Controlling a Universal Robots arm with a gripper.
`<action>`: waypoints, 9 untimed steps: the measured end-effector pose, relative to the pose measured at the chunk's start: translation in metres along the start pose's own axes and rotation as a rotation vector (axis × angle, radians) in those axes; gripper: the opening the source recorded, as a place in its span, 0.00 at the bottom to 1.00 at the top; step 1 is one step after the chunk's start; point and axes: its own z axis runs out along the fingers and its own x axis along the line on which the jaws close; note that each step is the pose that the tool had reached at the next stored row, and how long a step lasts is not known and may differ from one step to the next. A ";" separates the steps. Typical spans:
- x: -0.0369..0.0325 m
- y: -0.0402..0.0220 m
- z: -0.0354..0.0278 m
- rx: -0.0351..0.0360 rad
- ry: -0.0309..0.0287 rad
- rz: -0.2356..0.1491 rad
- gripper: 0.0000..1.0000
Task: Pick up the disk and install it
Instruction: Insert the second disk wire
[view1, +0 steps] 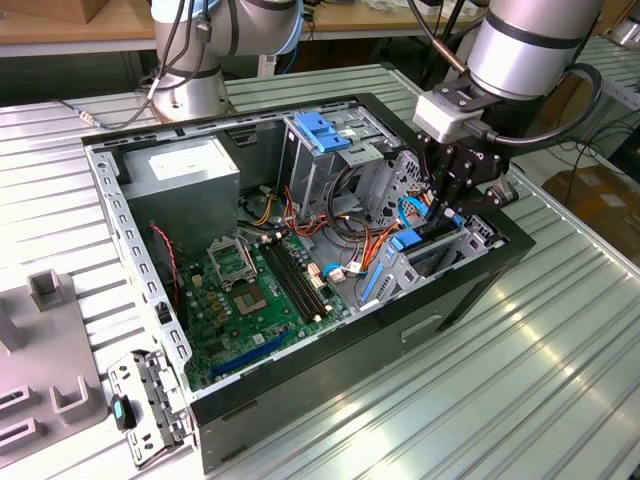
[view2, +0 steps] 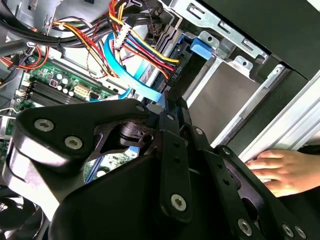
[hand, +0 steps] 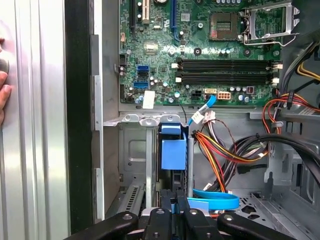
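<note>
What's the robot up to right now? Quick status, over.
Gripper down inside the computer case. Disk standing in its bay, blue tab showing. Cables close beside. Hand resting outside the case.

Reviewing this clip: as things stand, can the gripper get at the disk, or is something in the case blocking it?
Probably yes. The gripper is already down inside the open case, right over the disk, which stands on edge in the drive bay. The coloured cables lie beside the bay, not across it. Whether the gripper holds it is unclear.

A ribbed metal surface (view1: 560, 370) is seen in the exterior view. On it an open black computer case (view1: 330, 370) is laid, a grey metal bracket (view1: 150, 400) just beside it, and a grey fixture block (view1: 45, 350) near the exterior view's left
</note>
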 end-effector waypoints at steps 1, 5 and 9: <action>-0.0001 0.0001 0.0008 0.0015 -0.0001 0.000 0.16; -0.0001 0.0008 0.0015 0.0078 -0.0052 -0.003 0.16; -0.0001 0.0015 0.0015 0.0104 -0.0218 -0.004 0.16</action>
